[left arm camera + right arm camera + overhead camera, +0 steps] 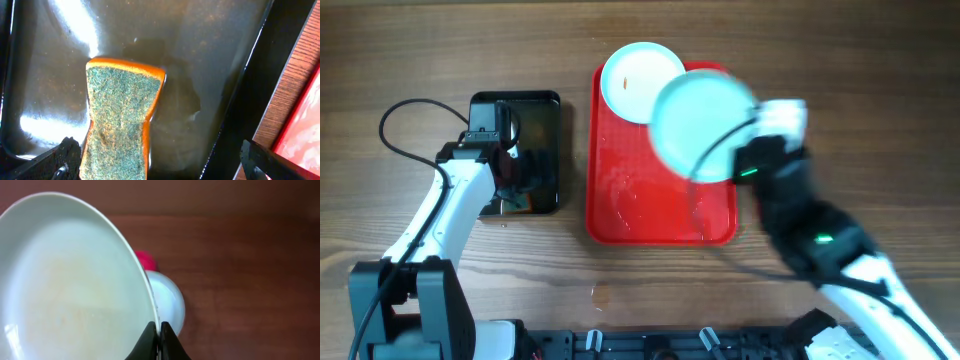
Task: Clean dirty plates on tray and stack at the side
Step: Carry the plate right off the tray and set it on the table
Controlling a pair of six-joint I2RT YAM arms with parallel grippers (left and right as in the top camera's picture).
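My right gripper (pixel 738 168) is shut on the rim of a pale blue plate (pixel 703 125) and holds it raised and tilted over the right side of the red tray (pixel 620 215). In the right wrist view the fingers (pixel 159 330) pinch this plate (pixel 70 280), whose face shows a faint smear. A second plate (pixel 642 80) with a small orange smear lies at the tray's far left corner; it also shows in the right wrist view (pixel 169 300). A third plate is not visible. My left gripper (pixel 515 172) is open over the sponge (pixel 120 120).
A black tray (pixel 545 110) stands left of the red tray and holds the green-and-orange sponge in a wet film. The left fingers (pixel 162 162) straddle the sponge's near end. The red tray's surface looks wet. Bare wood table lies right of the red tray (pixel 240 280).
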